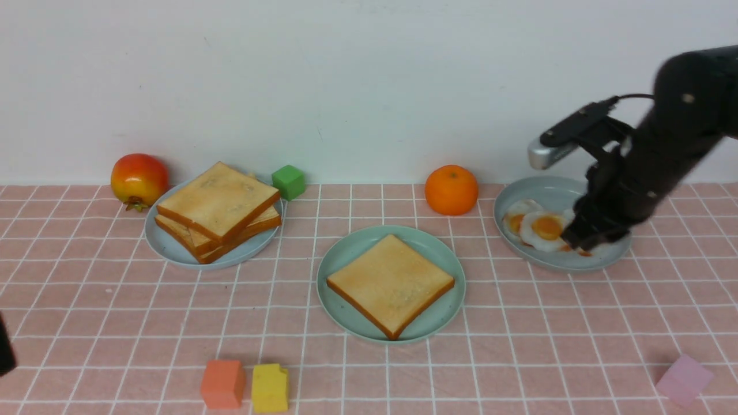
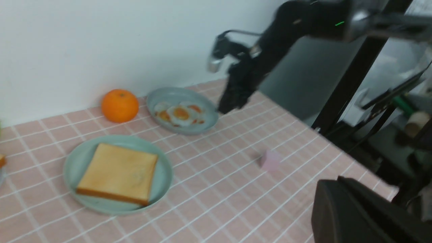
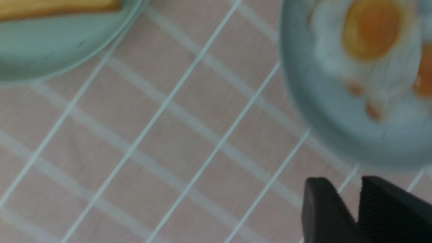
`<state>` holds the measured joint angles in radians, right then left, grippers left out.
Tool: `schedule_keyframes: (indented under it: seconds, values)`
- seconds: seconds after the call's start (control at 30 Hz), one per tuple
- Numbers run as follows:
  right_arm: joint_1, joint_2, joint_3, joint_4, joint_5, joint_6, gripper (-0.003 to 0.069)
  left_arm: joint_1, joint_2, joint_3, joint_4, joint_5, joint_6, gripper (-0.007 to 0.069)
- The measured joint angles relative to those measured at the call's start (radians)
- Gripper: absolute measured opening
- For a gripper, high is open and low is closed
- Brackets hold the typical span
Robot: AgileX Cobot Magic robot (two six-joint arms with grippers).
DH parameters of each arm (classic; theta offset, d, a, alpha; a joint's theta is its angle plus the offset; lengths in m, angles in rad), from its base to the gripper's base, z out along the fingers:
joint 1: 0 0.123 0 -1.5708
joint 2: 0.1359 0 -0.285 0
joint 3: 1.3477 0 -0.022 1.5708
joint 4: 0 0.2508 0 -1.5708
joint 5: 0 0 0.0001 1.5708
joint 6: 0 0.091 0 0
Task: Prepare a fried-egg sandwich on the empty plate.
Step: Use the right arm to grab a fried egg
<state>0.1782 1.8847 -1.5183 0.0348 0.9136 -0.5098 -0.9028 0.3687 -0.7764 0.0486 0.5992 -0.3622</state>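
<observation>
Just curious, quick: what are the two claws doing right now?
Black left gripper: closed, barely in view.
Black right gripper: empty, near the blue-grey round plate of fried eggs; partly open.

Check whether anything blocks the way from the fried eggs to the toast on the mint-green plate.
Nothing visible does. Only bare pink cloth lies between the egg plate and the mint-green plate with its toast slice. The orange stands behind that line, nearer the wall. The right gripper hangs by the fried eggs.

Pink tablecloth (image 1: 519, 346) with white grid, mint-green plate (image 1: 350, 255), golden toast (image 1: 390, 283) with orange-brown crust, white eggs (image 1: 539, 227) with orange yolks
</observation>
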Motion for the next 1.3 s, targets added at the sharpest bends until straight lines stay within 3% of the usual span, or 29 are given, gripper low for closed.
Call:
schedule_keyframes:
  seconds: [0.1,0.33,0.53,1.07,1.3]
  values:
    - [-0.017,0.065,-0.071,0.006,0.012,-0.072,0.0283,0.0,0.03,0.0,0.0,-0.02,-0.005,-0.0013]
    - [-0.056,0.21,-0.198,0.026,0.032,-0.264,0.0537,0.0,0.136,0.0,0.0,-0.027,-0.008,-0.0013]
    - [-0.058,0.259,-0.207,0.018,-0.043,-0.335,0.0643,0.0,0.167,0.0,0.0,-0.028,-0.008,-0.0013]
    - [-0.074,0.353,-0.232,-0.02,-0.139,-0.407,0.0619,0.0,0.169,0.0,0.001,-0.035,-0.012,-0.0013]
    - [-0.075,0.359,-0.238,-0.019,-0.144,-0.41,0.0507,0.0,0.169,0.0,-0.006,-0.035,-0.012,-0.0013]
